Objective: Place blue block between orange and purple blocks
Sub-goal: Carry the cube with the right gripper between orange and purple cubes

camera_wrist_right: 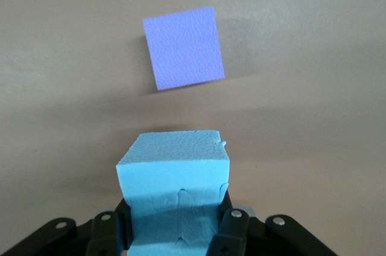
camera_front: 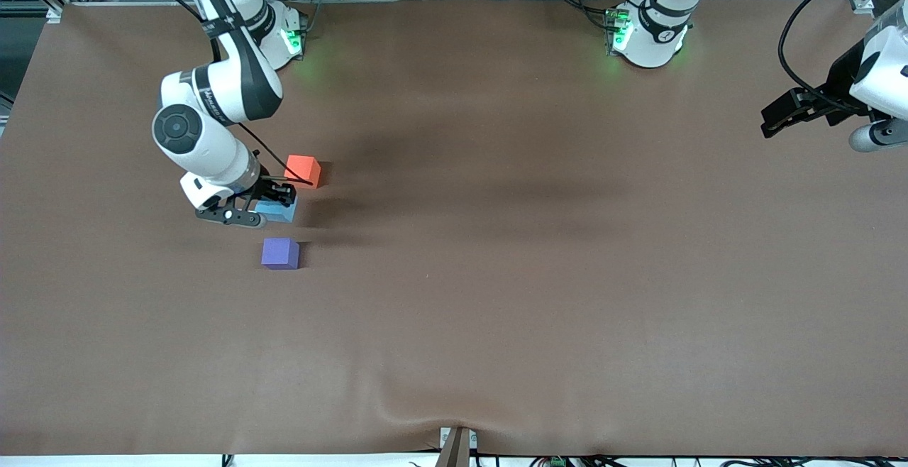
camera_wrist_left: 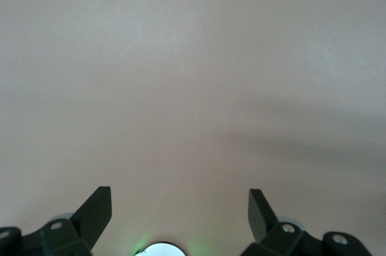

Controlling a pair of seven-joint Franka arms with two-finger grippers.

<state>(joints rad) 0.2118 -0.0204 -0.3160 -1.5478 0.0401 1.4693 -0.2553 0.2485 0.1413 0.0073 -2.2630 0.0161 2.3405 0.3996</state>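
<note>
My right gripper [camera_front: 272, 204] is shut on the light blue block [camera_front: 281, 211], and its fingers [camera_wrist_right: 233, 230] press dents into the block's [camera_wrist_right: 174, 168] sides. The blue block is low over the table, in the gap between the orange block [camera_front: 303, 170] and the purple block [camera_front: 280, 253]. It does not touch the table. The purple block [camera_wrist_right: 183, 48] lies apart from it, nearer the front camera. My left gripper [camera_front: 773, 121] waits open and empty [camera_wrist_left: 180, 203] high over the left arm's end of the table, with only bare cover under it.
The brown cover [camera_front: 496, 275] spans the whole table. It has a low wrinkle [camera_front: 397, 399] by the edge nearest the front camera. The arm bases [camera_front: 649, 34] stand along the edge farthest from that camera.
</note>
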